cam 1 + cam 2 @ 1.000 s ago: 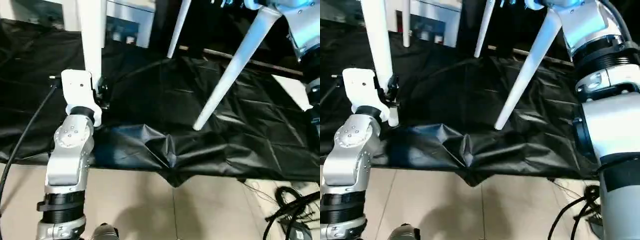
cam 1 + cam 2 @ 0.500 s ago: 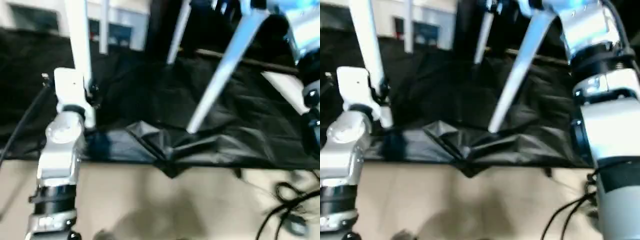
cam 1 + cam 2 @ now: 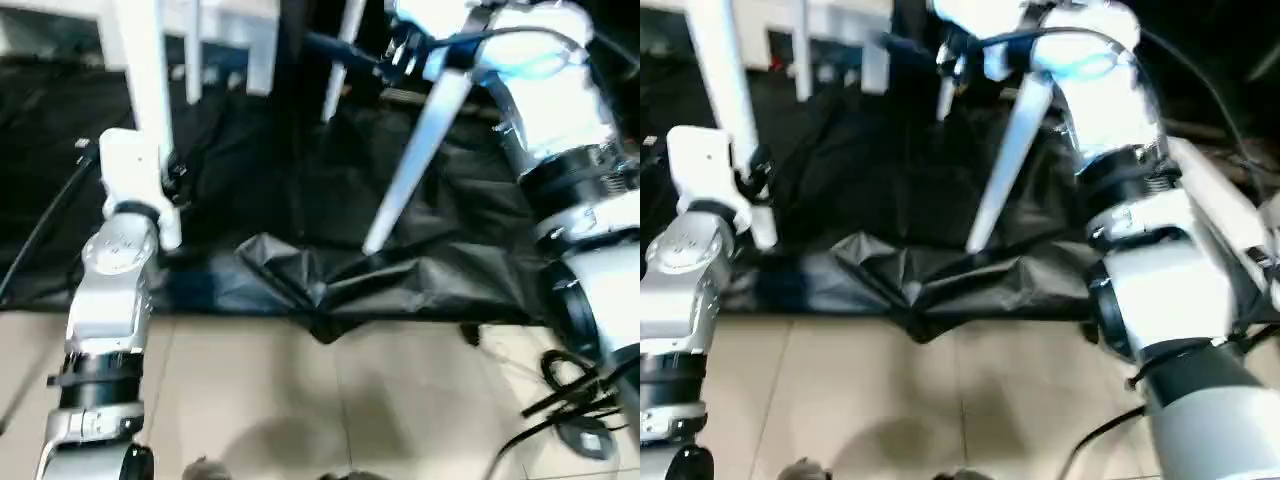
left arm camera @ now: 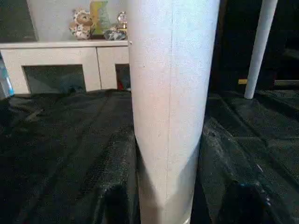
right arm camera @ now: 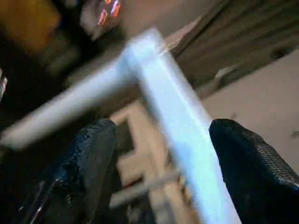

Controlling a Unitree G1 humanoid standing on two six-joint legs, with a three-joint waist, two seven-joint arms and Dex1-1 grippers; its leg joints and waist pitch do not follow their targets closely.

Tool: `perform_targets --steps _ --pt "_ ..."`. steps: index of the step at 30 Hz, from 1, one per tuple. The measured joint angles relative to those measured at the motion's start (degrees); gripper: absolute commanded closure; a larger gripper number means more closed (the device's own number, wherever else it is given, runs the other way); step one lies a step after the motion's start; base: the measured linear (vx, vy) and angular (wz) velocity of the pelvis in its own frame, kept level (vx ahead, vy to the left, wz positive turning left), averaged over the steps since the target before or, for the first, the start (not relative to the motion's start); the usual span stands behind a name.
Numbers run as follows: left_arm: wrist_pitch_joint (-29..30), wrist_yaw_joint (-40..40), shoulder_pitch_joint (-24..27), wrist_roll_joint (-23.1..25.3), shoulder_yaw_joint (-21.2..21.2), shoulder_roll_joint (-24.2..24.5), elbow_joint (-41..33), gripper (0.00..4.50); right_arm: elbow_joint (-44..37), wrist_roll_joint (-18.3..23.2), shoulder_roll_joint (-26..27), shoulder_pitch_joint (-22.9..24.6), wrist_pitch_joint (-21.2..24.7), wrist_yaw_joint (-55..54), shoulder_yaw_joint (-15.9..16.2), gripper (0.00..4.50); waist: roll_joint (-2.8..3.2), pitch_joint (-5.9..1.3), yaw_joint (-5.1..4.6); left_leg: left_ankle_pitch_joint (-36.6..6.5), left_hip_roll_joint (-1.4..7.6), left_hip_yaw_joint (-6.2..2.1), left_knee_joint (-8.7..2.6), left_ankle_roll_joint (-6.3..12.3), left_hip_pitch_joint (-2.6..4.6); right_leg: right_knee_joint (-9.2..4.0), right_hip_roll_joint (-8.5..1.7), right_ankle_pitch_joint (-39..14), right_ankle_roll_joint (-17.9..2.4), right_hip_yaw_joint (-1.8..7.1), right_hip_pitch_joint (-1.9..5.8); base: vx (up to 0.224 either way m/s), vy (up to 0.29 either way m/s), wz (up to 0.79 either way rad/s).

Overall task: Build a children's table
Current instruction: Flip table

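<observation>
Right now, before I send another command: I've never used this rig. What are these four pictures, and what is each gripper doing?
It is a humanoid robot with two arms. The two wide pictures come from its head, looking down over its silver forearms; the two close-ups come from cameras on its wrists. The work surface is draped in a black cloth above a tiled floor. The left gripper is closed on an upright white leg of the children's table, and the left wrist view shows that leg up close. A second leg slants down to the cloth near the right arm. In the right wrist view, the right gripper is open, with a white bar of the table between its black fingers, not clamped.
</observation>
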Motion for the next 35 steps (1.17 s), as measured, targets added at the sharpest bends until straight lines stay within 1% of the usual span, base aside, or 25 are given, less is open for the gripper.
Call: perform_targets --steps 1,2,3,4,5,6,7,8,9,10,11,13,14,15,17,19,21,23,24,26,29,32,35 --pt "-0.75 -0.19 -0.08 0.00 0.02 0.38 0.66 2.51 -2.60 1.47 0.58 1.08 0.88 -0.36 -0.75 0.94 -0.02 -0.02 0.17 -0.01 0.08 -0.06 -0.13 -0.01 0.08 0.00 0.02 0.00 0.00 -0.13 0.01 0.000 0.000 0.00" --pt "-1.46 -0.97 -0.10 -0.14 0.17 0.72 1.12 2.31 -6.55 3.29 1.31 3.43 2.43 -1.14 -1.46 0.94 -0.10 -0.08 0.33 0.00 0.14 -0.12 -0.40 -0.03 0.11 -0.10 0.03 0.00 0.00 -0.32 0.00 0.000 0.000 0.00" --pt "-1.96 -1.49 -0.06 -0.12 0.23 1.24 1.52 2.17 -9.54 4.49 1.80 5.86 4.15 -2.09 -1.77 0.94 -0.31 -0.22 0.47 0.04 0.20 -0.10 -0.65 -0.09 0.11 -0.16 0.04 0.00 0.00 -0.39 -0.04 0.000 0.000 0.00" --pt "-2.21 -2.27 0.25 -0.13 0.22 1.78 2.06 2.14 -12.28 5.49 2.46 8.65 6.00 -3.05 -1.83 0.94 -0.48 -0.35 0.61 0.19 0.22 -0.10 -0.87 -0.35 0.16 -0.19 0.09 0.01 0.01 -0.41 -0.04 0.000 0.000 0.00" --pt "-2.48 -3.21 1.35 -0.43 0.32 2.12 2.23 2.07 -17.20 6.82 3.54 13.71 9.53 -5.21 -1.79 0.94 -0.60 -0.43 0.85 0.38 0.30 -0.09 -1.00 -0.66 0.18 -0.22 0.15 0.03 0.04 -0.42 -0.03 0.000 0.000 0.00" --pt "-2.69 -3.74 2.59 -0.83 0.39 2.19 1.88 1.98 -20.86 7.31 4.27 18.37 12.04 -6.85 -1.66 0.94 -0.62 -0.45 0.99 0.64 0.35 -0.11 -1.03 -1.04 0.16 -0.18 0.17 0.13 0.12 -0.42 -0.02 0.000 0.000 0.00" --pt "-2.83 -3.99 3.66 -1.17 0.50 2.30 1.78 1.98 -21.75 7.47 4.93 21.91 13.92 -7.79 -1.48 0.94 -0.57 -0.41 1.02 0.99 0.40 -0.02 -0.92 -1.09 0.10 -0.11 0.16 0.75 0.19 -0.33 -0.05 0.000 0.000 0.00" --pt "-2.82 -4.87 5.54 -2.13 0.73 2.25 0.12 1.86 -25.88 7.93 5.85 28.82 17.31 -11.06 -1.57 0.94 -0.54 -0.41 1.29 1.23 0.43 0.07 -0.95 -1.11 -0.08 -0.26 0.15 1.43 0.29 -0.27 -0.16 0.058 -0.002 0.05" --pt "-2.82 -5.25 7.01 -2.68 1.15 2.30 -1.21 1.86 -27.71 8.11 6.78 33.80 19.02 -12.92 -1.53 0.94 -0.48 -0.38 1.44 1.31 0.44 0.14 -0.93 -1.23 -0.05 -0.20 0.15 1.69 0.40 -0.15 -0.18 0.058 -0.002 0.05" --pt "-2.79 -5.64 7.68 -3.14 1.63 2.36 -1.77 1.78 -27.72 8.07 7.44 36.92 20.58 -14.26 -1.42 0.94 -0.23 -0.24 1.47 1.33 0.44 0.20 -0.87 -1.27 -0.13 -0.01 0.15 1.77 0.46 -0.01 -0.35 0.072 -0.002 0.01" --pt "-2.79 -5.98 8.83 -3.74 2.22 2.38 -3.41 1.69 -28.80 7.86 8.43 41.09 21.90 -16.66 -1.59 0.94 -0.11 -0.36 1.48 1.34 0.47 0.24 -0.98 -1.28 -0.42 -0.08 0.22 1.79 0.47 0.03 -0.68 0.073 -0.004 -0.03" --pt "-2.94 -6.49 11.50 -4.92 3.09 2.32 -6.55 1.61 -30.54 7.22 10.52 47.91 22.40 -20.32 -2.24 0.94 0.64 -0.62 1.39 1.37 0.63 0.32 -1.06 -1.35 -0.72 -0.13 0.41 1.74 0.26 0.07 -0.93 0.077 -0.002 -0.03" --pt "-3.25 -6.86 12.89 -5.87 3.86 1.85 -7.96 1.52 -30.69 6.39 11.12 51.46 23.87 -22.40 -2.46 0.94 1.26 -0.65 1.37 1.38 0.65 0.41 -1.13 -1.35 -0.85 -0.11 0.50 1.51 0.23 0.17 -0.98 0.064 0.011 -0.05" --pt "-3.38 -6.95 13.97 -6.57 4.32 1.34 -9.14 1.44 -30.80 5.90 11.22 53.50 25.56 -23.88 -2.74 0.94 1.58 -0.63 1.32 1.36 0.64 0.52 -1.21 -1.32 -0.85 -0.13 0.58 1.37 0.23 0.26 -1.00 0.064 0.011 -0.05" --pt "-2.84 -7.12 17.74 -8.33 5.05 -0.67 -12.80 1.28 -31.95 5.35 11.70 56.75 30.07 -27.95 -4.29 0.94 2.07 -0.57 1.04 1.30 0.64 0.91 -1.53 -1.27 -0.65 -0.19 0.80 1.17 0.27 0.75 -1.06 0.054 0.012 -0.06" --pt "-1.18 -5.94 21.07 -8.55 4.97 -2.50 -15.15 1.28 -34.88 4.43 11.76 59.05 33.45 -31.32 -5.29 0.94 2.32 -0.51 0.76 1.30 0.67 1.00 -1.80 -1.28 -0.55 -0.30 0.93 1.08 0.29 0.84 -1.10 0.027 0.005 -0.03" --pt "-0.73 -1.78 25.62 -5.93 4.05 -5.36 -17.22 1.28 -38.63 2.96 12.17 61.23 35.67 -34.72 -5.70 0.94 2.54 -0.48 0.51 1.30 0.71 1.16 -2.04 -1.29 -0.28 -0.34 1.00 1.01 0.29 0.97 -1.08 0.000 0.000 0.00" --pt "-2.19 0.61 29.31 -3.01 1.84 -6.64 -17.93 1.28 -39.79 0.92 12.01 62.51 36.46 -36.53 -5.34 0.94 2.56 -0.48 0.65 1.32 0.72 1.16 -2.22 -1.33 -0.10 -0.35 1.06 0.76 0.66 0.97 -1.04 0.000 0.000 0.00" --pt "-3.66 0.80 30.61 -2.42 1.25 -6.80 -18.63 1.28 -40.49 0.18 11.98 63.25 36.37 -36.91 -5.00 0.94 2.55 -0.48 0.75 1.32 0.73 1.15 -2.25 -1.33 -0.06 -0.35 1.08 0.76 0.65 0.97 -1.03 0.000 0.000 0.00" --pt "-7.12 0.00 32.44 -2.58 0.93 -6.90 -21.00 1.28 -41.25 -0.69 12.08 64.92 35.17 -37.41 -4.33 0.94 2.52 -0.50 0.91 1.32 0.72 1.15 -2.31 -1.33 0.05 -0.38 1.06 0.75 0.67 0.98 -0.97 0.000 0.000 0.00" --pt "-9.31 -1.55 35.05 -3.54 0.94 -6.84 -24.87 1.28 -41.49 -1.17 12.09 66.97 34.14 -37.74 -3.85 0.94 2.50 -0.52 0.90 1.32 0.67 1.16 -2.30 -1.33 0.13 -0.44 1.01 0.74 0.69 1.06 -0.80 0.000 0.000 0.00" --pt "-8.86 -2.34 38.54 -3.78 1.01 -7.47 -27.43 1.28 -43.50 -1.19 12.53 69.16 34.19 -38.15 -3.72 0.94 2.36 -0.59 0.85 1.32 0.67 1.15 -2.29 -1.33 0.09 -0.48 0.98 0.72 0.73 1.13 -0.80 0.000 0.000 0.00" --pt "-8.34 -1.50 39.61 -3.95 0.90 -8.31 -28.42 1.28 -43.49 -0.92 13.08 69.24 34.38 -38.46 -3.70 0.94 2.01 -0.76 0.85 1.32 0.65 1.12 -2.29 -1.33 0.09 -0.48 0.99 0.72 0.74 1.12 -0.81 0.000 0.000 0.00"
